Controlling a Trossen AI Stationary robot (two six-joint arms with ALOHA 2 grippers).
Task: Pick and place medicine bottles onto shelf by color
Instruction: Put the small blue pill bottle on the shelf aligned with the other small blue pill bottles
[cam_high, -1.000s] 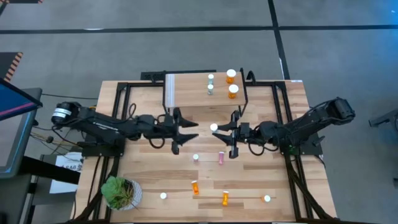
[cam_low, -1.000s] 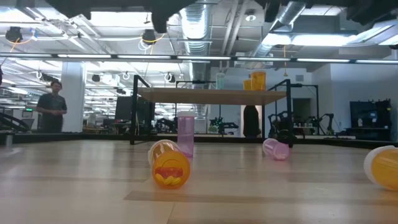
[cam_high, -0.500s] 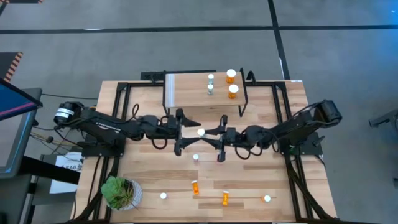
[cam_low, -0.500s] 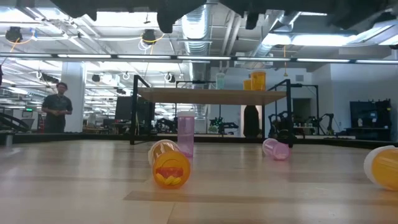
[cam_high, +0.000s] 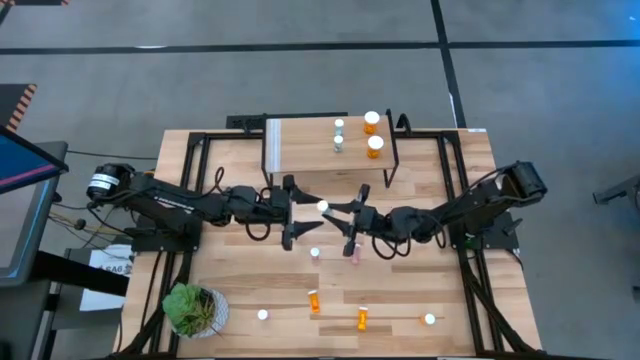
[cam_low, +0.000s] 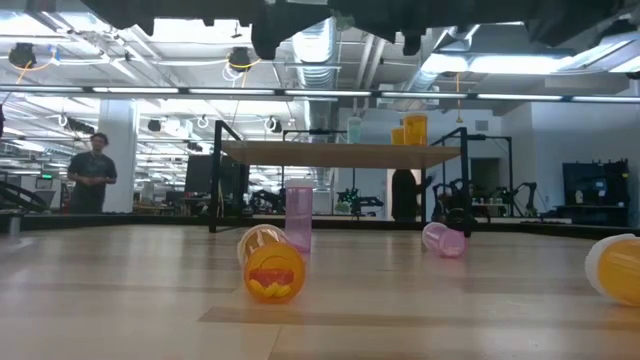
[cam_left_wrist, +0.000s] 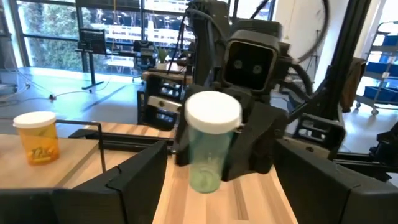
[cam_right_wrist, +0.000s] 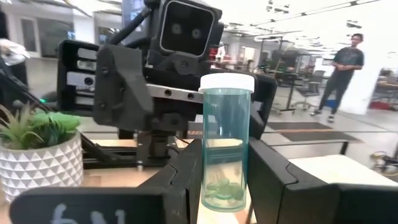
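Your right gripper (cam_high: 337, 213) is up above the middle of the table, and it is pinching a pale green medicine bottle (cam_right_wrist: 226, 159) with a white cap between its two fingers (cam_right_wrist: 180, 168), holding it upright. Your left gripper (cam_high: 302, 213) faces it from the other side, very close, with its fingers (cam_left_wrist: 134, 171) spread wide apart on both sides of the green bottle and not touching it. From above, you can see the white cap of this bottle (cam_high: 322, 208) right between the two grippers, just in front of the shelf (cam_high: 300, 150). On the shelf you have two orange bottles (cam_high: 372, 122) standing near one end, and two smaller pale bottles (cam_high: 339, 127) standing beside them. Down on the wooden table (cam_high: 230, 280), a small bottle (cam_high: 314, 253) stands under the grippers and a pink bottle (cam_high: 354, 254) lies on its side next to it. Closer to the front edge, two orange bottles (cam_high: 314, 300) lie on their sides, and two more bottles with white caps (cam_high: 262, 315) stand apart from them. A green potted plant (cam_high: 193, 308) sits at the front corner on your left side. Far back in the room, a person (cam_low: 92, 172) is standing.
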